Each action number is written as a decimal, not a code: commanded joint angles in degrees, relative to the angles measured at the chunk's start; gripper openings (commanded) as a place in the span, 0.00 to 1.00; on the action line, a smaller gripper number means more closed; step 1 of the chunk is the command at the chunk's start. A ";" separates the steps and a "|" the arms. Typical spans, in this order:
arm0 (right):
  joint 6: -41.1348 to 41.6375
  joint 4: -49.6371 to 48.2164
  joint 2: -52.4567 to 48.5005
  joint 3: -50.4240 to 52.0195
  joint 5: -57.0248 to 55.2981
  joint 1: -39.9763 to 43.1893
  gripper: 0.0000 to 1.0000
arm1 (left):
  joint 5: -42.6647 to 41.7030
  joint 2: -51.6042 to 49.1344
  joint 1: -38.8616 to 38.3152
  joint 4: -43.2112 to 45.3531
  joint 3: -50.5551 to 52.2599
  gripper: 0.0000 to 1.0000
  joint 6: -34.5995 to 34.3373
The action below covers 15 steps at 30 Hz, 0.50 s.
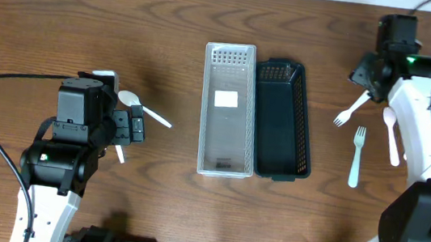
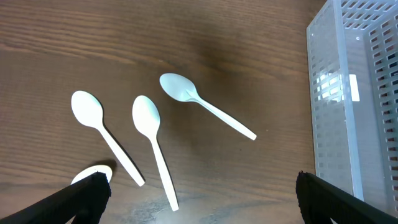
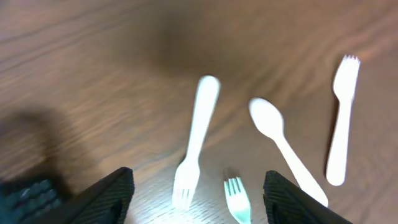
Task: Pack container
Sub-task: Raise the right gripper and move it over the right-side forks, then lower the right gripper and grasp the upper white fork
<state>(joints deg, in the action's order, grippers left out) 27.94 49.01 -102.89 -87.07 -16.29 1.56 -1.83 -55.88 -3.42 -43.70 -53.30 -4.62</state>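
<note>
A clear white perforated container (image 1: 229, 110) lies mid-table, and its wall shows at the right of the left wrist view (image 2: 354, 93). A black basket (image 1: 283, 121) sits against its right side. Three white spoons (image 2: 146, 118) lie under my left gripper (image 2: 199, 199), which is open and holds nothing. A fourth spoon bowl (image 2: 93, 174) peeks out by the left finger. My left gripper (image 1: 140, 125) hovers over a spoon (image 1: 139, 108). My right gripper (image 3: 196, 196) is open above a white fork (image 3: 196, 137) and stands (image 1: 364, 79) near that fork (image 1: 353, 108).
Beside the right arm lie another fork (image 1: 356, 156) and a spoon (image 1: 391, 134). The right wrist view shows a greenish-lit fork (image 3: 236, 199), a spoon (image 3: 280, 143), a further fork (image 3: 342, 118) and the basket's corner (image 3: 25, 193). Cables trail at both sides.
</note>
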 commanded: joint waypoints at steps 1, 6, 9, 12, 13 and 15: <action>4.61 0.24 -4.15 -0.04 2.25 3.67 0.72 | -0.57 -0.22 0.17 -0.26 -1.05 0.98 0.46; 4.57 0.00 -8.52 -0.04 4.79 5.99 0.72 | -0.57 -0.22 0.17 -0.26 -1.05 0.98 0.46; 3.37 -0.63 -10.32 -0.07 5.33 5.97 0.73 | -0.57 -0.22 0.17 -0.26 -1.05 0.98 0.46; 2.38 -1.55 -11.82 -0.04 7.58 5.92 0.76 | -0.57 -0.22 0.17 -0.26 -1.05 0.98 0.46; 2.14 -1.95 -12.41 -0.04 8.33 5.84 0.77 | -0.57 -0.22 0.17 -0.26 -1.05 0.98 0.46; 2.19 -2.16 -13.29 -0.04 9.11 5.75 0.77 | -0.57 -0.22 0.17 -0.26 -1.05 0.98 0.46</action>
<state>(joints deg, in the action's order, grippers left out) 30.76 47.09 -114.78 -87.00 -9.45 7.68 -1.80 -55.88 -3.42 -43.70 -53.30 -4.62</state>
